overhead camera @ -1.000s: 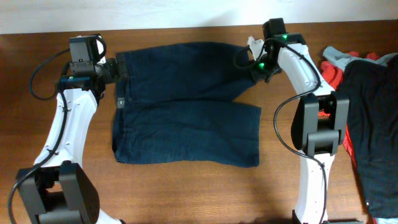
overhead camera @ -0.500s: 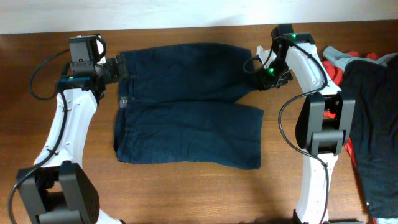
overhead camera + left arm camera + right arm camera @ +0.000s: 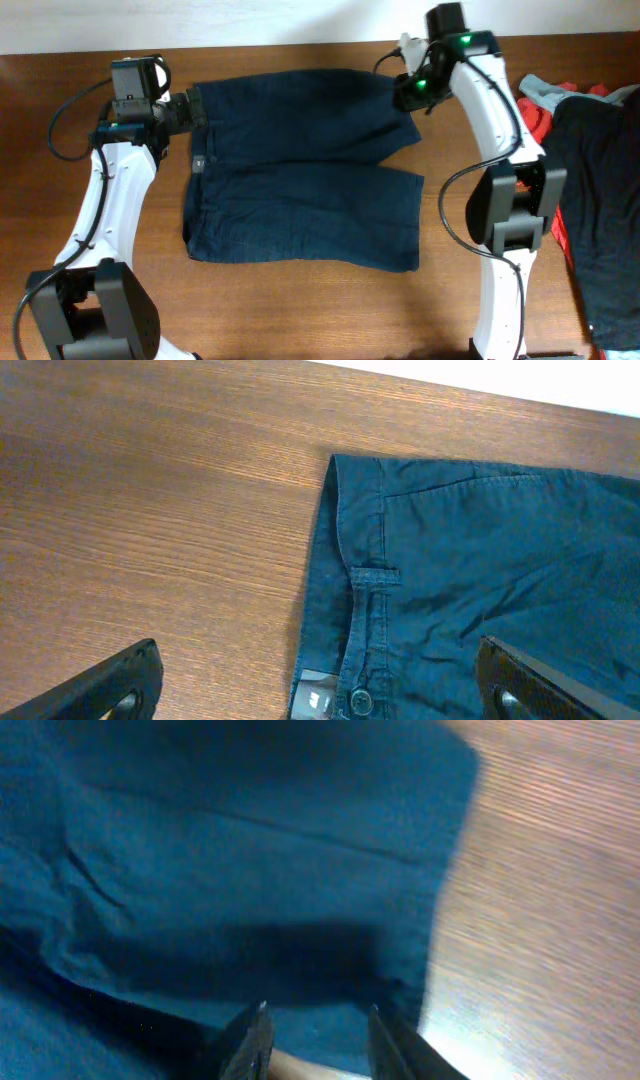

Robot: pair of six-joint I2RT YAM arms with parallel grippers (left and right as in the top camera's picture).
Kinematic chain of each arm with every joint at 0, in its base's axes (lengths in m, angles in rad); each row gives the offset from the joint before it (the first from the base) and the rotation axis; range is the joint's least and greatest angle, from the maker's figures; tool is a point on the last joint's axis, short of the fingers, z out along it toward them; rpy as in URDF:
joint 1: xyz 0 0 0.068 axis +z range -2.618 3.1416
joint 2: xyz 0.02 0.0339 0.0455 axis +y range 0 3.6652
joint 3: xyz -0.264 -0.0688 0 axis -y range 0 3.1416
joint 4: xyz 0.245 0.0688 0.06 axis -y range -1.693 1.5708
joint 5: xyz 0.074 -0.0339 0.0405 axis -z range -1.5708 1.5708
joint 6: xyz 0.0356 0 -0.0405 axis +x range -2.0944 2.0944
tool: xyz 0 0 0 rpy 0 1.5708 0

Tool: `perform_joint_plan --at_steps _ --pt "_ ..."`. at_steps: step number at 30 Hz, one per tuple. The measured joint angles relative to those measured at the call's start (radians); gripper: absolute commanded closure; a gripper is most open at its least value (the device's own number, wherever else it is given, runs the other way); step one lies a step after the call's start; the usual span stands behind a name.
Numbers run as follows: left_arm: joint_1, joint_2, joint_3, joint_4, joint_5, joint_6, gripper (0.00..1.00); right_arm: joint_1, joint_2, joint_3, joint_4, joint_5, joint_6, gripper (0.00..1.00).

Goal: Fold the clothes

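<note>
- Left pincer stands wide apart, clamped on nothing; in the wrist view its fingers show at the two bottom corners with bare space between them
- Shorts, dark navy, lie spread flat on the counter; they start just beside the left pincer and reach across to the right pincer
- Waistband is the end next to the left pincer, running lengthwise away from between its fingers; a belt loop lies on it; a button and a pale label sit between the fingers, near the bottom edge of that view
- To one side of the waistband, ahead of the left pincer, is bare counter wood
- Right pincer stands partly apart, a narrow gap between its fingers; no cloth is seen clamped there, though the wrist view is blurred
- Under and ahead of the right pincer lies the far leg of the shorts; its hem runs just to one side, with bare wood beyond
- The near leg lies on the side of the shorts away from both pincers, towards the arm bases
- Beyond the right arm, well apart from its pincer, a heap lies at the counter's edge: a black garment on top, orange-red cloth under it, grey cloth at the far corner
</note>
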Motion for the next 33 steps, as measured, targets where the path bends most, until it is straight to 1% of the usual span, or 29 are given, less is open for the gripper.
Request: perform_joint_plan --at_steps 4,11,12,13,19,20,21,27,30,33 --pt "0.0 0.0 0.0 0.0 0.0 0.0 0.01 0.048 0.019 -0.058 0.045 0.033 0.016 0.63" --pt "0.0 0.0 0.0 0.0 0.0 0.0 0.01 0.051 0.041 -0.171 0.052 0.095 0.021 0.64" --pt "0.0 0.0 0.0 0.0 0.0 0.0 0.01 0.051 0.041 -0.18 0.045 0.099 0.022 0.7" --pt "0.0 0.0 0.0 0.0 0.0 0.0 0.01 0.051 0.042 -0.19 0.018 0.106 0.022 0.71" --pt "0.0 0.0 0.0 0.0 0.0 0.0 0.01 0.051 0.042 -0.199 -0.124 0.114 0.042 0.71" --pt "0.0 0.0 0.0 0.0 0.0 0.0 0.01 0.051 0.042 -0.199 -0.133 0.114 0.047 0.66" --pt "0.0 0.0 0.0 0.0 0.0 0.0 0.01 0.051 0.042 -0.199 -0.133 0.114 0.048 0.66" --pt "0.0 0.0 0.0 0.0 0.0 0.0 0.01 0.051 0.042 -0.238 -0.024 0.114 0.055 0.65" --pt "0.0 0.0 0.0 0.0 0.0 0.0 0.01 0.051 0.033 -0.283 0.033 0.13 0.087 0.65" --pt "0.0 0.0 0.0 0.0 0.0 0.0 0.01 0.051 0.024 -0.3 0.048 0.135 0.106 0.65"
